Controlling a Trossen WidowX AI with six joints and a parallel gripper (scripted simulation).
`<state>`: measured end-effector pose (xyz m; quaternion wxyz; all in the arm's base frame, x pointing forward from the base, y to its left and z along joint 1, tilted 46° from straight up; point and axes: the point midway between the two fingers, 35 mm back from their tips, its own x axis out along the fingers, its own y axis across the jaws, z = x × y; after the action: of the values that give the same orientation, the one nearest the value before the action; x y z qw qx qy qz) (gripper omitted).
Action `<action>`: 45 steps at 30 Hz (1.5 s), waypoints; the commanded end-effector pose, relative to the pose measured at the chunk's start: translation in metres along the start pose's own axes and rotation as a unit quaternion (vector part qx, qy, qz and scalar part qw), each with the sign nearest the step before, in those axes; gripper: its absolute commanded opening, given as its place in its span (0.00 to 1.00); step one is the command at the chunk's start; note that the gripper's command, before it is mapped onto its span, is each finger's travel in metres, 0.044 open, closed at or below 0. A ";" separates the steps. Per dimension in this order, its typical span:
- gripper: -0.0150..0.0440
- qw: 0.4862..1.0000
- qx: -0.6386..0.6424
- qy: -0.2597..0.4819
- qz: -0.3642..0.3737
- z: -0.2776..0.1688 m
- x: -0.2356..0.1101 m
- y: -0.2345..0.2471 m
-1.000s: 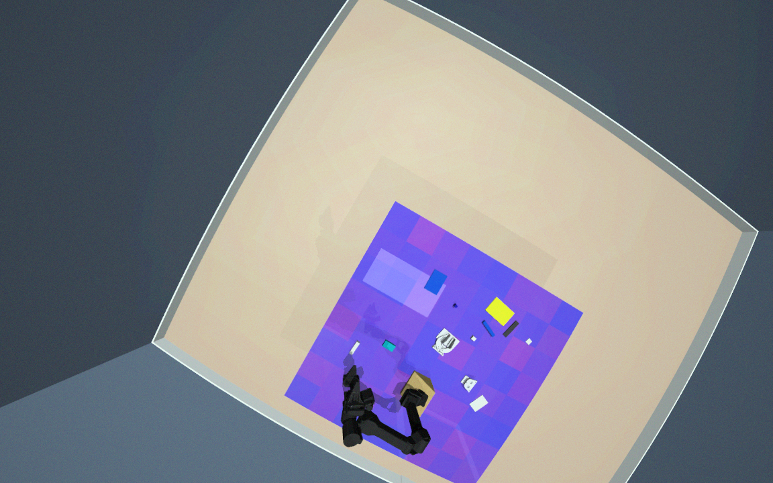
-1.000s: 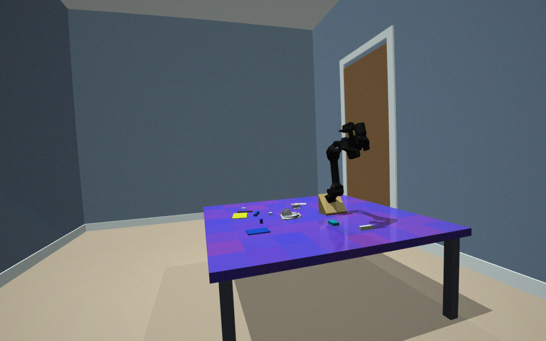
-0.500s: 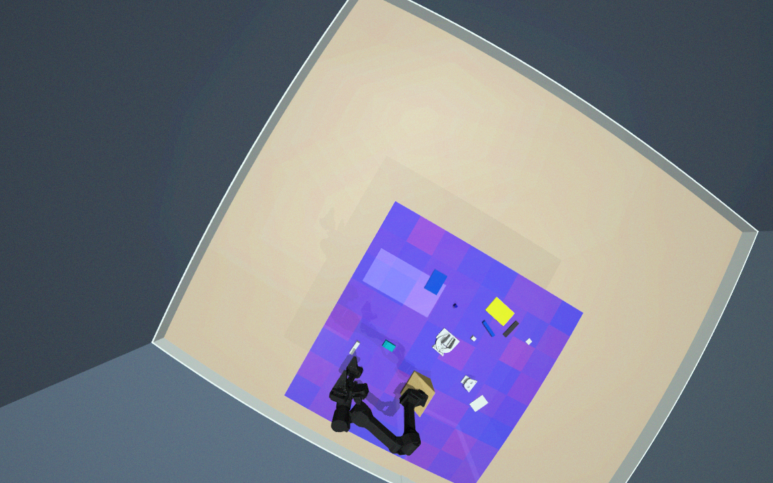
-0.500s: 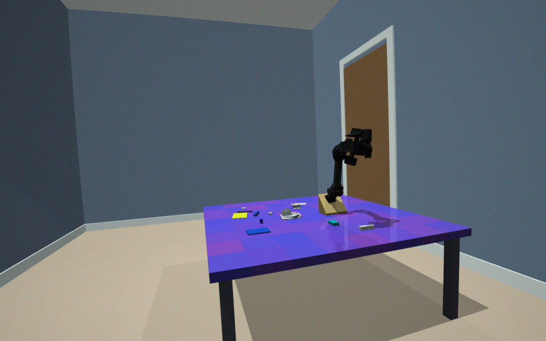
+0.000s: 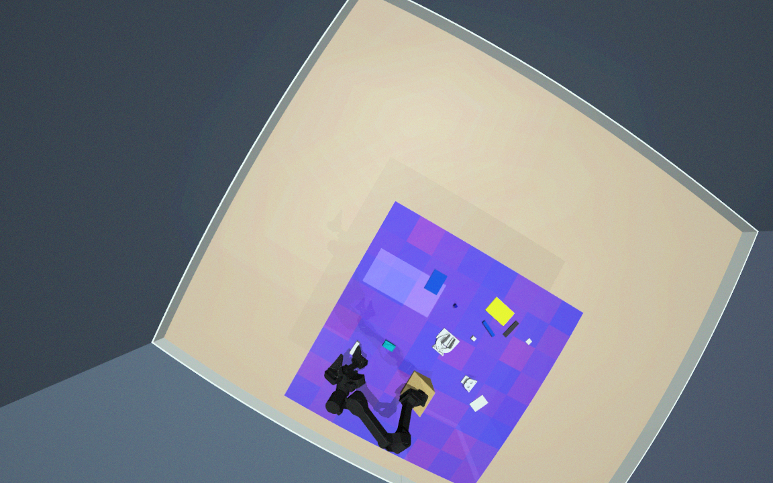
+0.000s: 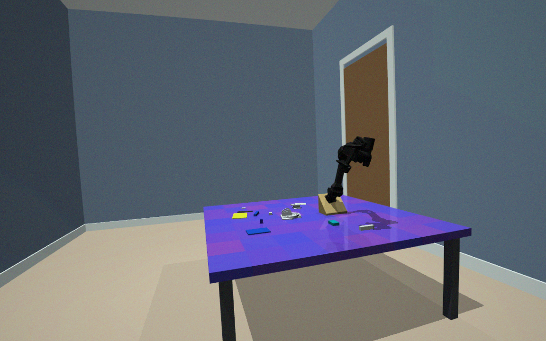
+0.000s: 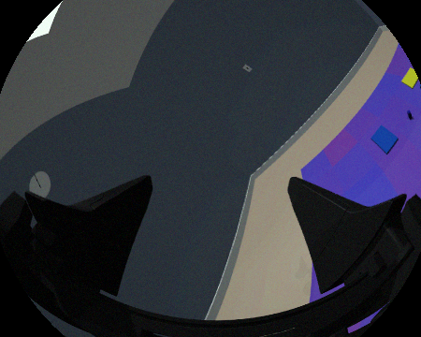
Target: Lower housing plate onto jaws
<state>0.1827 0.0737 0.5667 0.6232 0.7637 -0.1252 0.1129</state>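
Note:
My gripper (image 5: 347,353) (image 7: 221,183) is open and empty, with its two black fingers wide apart. It hangs high above the table's near-left corner in the top view, away from the white parts. A white part (image 5: 446,341) (image 6: 289,216) with a curved, ribbed upper piece stands near the middle of the table. A smaller white part (image 5: 468,383) (image 6: 295,206) stands farther back, beside a flat white plate (image 5: 478,402). Which is the housing plate, and whether it sits level on the jaw stubs, I cannot tell at this size.
A teal block (image 5: 388,345) (image 6: 333,222) and a white bar (image 5: 353,348) (image 6: 366,227) lie near the arm. The arm stands on a wooden wedge (image 6: 332,207). Also on the table are a blue plate (image 5: 435,282) (image 7: 384,139), a yellow plate (image 5: 500,310) (image 7: 410,78) and a dark bar (image 5: 510,328).

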 end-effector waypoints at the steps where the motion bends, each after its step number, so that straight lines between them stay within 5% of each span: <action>1: 1.00 0.999 -0.049 0.000 -0.004 -0.008 0.007 -0.011; 29: 1.00 0.907 -0.416 -0.009 -0.070 -0.025 0.065 -0.094; 45: 1.00 0.767 -0.623 0.015 -0.150 -0.005 0.111 -0.165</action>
<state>0.3311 0.1063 0.4621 0.9635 0.2529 -0.0588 -0.0651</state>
